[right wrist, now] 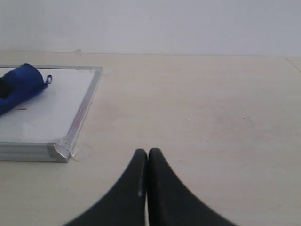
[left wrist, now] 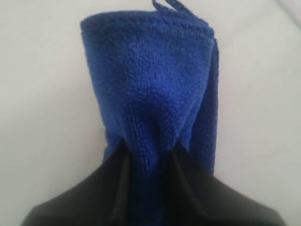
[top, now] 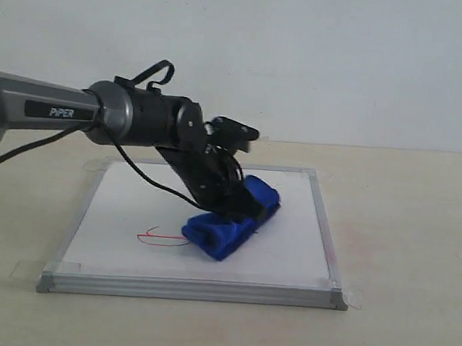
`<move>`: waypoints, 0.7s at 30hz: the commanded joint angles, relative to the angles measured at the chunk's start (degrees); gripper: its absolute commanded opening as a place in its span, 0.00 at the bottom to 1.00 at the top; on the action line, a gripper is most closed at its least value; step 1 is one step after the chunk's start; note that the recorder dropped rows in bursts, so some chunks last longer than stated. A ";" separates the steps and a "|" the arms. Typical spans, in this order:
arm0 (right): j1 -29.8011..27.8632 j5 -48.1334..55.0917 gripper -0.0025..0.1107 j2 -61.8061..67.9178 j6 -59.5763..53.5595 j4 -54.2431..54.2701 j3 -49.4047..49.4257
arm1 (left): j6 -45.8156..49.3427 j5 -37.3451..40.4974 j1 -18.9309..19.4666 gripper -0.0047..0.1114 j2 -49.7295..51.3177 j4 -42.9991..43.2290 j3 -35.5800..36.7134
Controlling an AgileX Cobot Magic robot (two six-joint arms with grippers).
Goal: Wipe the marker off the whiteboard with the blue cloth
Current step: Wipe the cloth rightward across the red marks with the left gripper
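The whiteboard (top: pixel 130 213) lies flat on the table, silver-framed. A rolled blue cloth (top: pixel 231 217) rests on it right of centre, and my left gripper (top: pixel 227 199) is shut on its middle, pressing it to the board. In the left wrist view the cloth (left wrist: pixel 150 89) runs up the middle of the frame, pinched between both black fingers (left wrist: pixel 108 188). The red marker scribble (top: pixel 160 238) shows just left of the cloth's near end, part of it hidden under the cloth. My right gripper (right wrist: pixel 147 153) is shut and empty, over bare table beside the board's corner (right wrist: pixel 61 151); the cloth (right wrist: pixel 21 84) shows there too.
The tabletop (top: pixel 403 237) is light wood, with a white wall behind. Clear tape holds the board's corners (top: pixel 350 297). The left arm (top: pixel 58 109) reaches in over the board's far left side. The right arm is out of the exterior view.
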 commanded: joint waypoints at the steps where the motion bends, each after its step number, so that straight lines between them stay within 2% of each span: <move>1: -0.34 -0.32 0.02 -0.24 0.00 -0.12 0.00 | 12.87 3.51 -3.74 0.07 0.07 -6.62 0.46; 4: -0.34 -0.32 0.02 -0.24 0.00 -0.12 0.00 | 12.59 3.36 -3.04 0.07 0.07 -5.56 0.46; 6: -0.34 -0.32 0.02 -0.24 0.00 -0.12 0.00 | 7.88 2.44 -1.72 0.07 0.07 -1.53 0.46; 11: -0.34 -0.32 0.02 -0.24 0.00 -0.12 0.00 | -22.82 3.84 2.58 0.07 0.07 18.41 0.46; 13: -0.34 -0.32 0.02 -0.24 0.00 -0.12 0.00 | -27.07 6.33 3.62 0.07 0.07 21.83 0.46; 15: -0.34 -0.32 0.02 -0.24 0.00 -0.12 0.00 | -23.88 8.35 3.81 0.07 0.07 20.99 0.46; 17: -0.34 -0.32 0.02 -0.24 0.00 -0.12 0.00 | -16.09 9.04 3.45 0.07 0.07 15.34 0.46; 19: -0.34 -0.32 0.02 -0.24 0.00 -0.12 0.00 | -6.61 9.62 2.95 0.07 0.07 5.86 0.46; 20: -0.34 -0.32 0.02 -0.24 0.00 -0.12 0.00 | 5.35 10.36 1.94 0.07 0.07 -6.52 0.46; 21: -0.34 -0.32 0.02 -0.24 0.00 -0.12 0.00 | 10.01 10.66 1.53 0.07 0.07 -11.32 0.46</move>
